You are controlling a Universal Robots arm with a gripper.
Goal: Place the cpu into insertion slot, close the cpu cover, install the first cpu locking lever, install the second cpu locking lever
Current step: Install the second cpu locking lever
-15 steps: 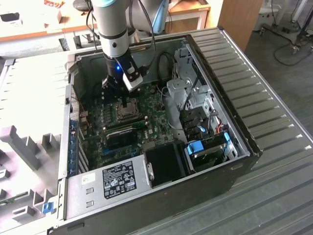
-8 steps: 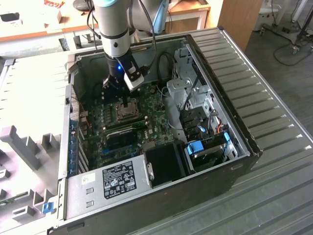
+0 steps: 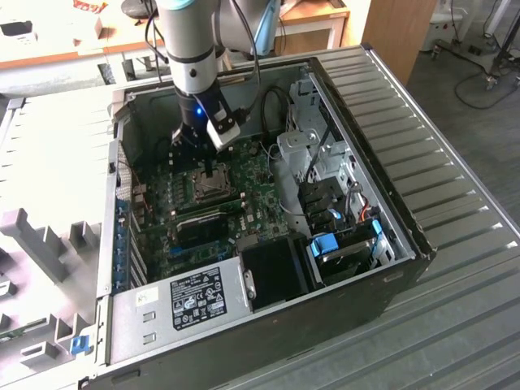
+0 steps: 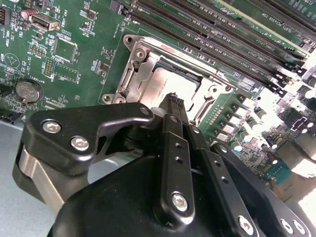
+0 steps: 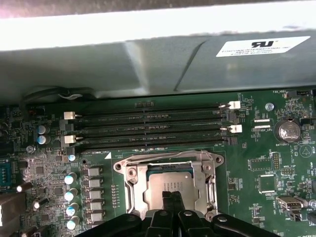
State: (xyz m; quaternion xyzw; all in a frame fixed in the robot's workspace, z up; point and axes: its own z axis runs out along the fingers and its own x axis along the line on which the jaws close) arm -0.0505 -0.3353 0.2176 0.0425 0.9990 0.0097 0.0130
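**Gripper sitting over CPU socket, cover down**

Gripper (image 4: 174, 101) hanging inside the open computer case (image 3: 390, 211), fingers pressed together with nothing between them, tip just above the cpu (image 4: 170, 84). In the first wrist view the same gripper (image 5: 170, 197) is overlapping the near edge of the cpu (image 5: 170, 185).

Cpu is lying flat in the insertion slot (image 5: 170, 183), silver top showing through the window of the cpu cover (image 5: 136, 185). Cover is lying down flat over the socket in both wrist views, framing the chip (image 4: 143, 69). Whether the locking levers are latched I cannot tell.

Socket is sitting near the middle of the green motherboard (image 3: 260, 195), just beside the row of long black memory slots (image 5: 148, 131). Coin battery (image 5: 286, 131) is sitting towards one edge of the board.

In the exterior view the arm (image 3: 191, 49) is reaching down into the case towards its back wall, gripper (image 3: 199, 146) right over the socket (image 3: 213, 183). Case is lying on its side on a ribbed grey table (image 3: 455, 187); grey power supply (image 3: 195, 296) at the case's near corner.
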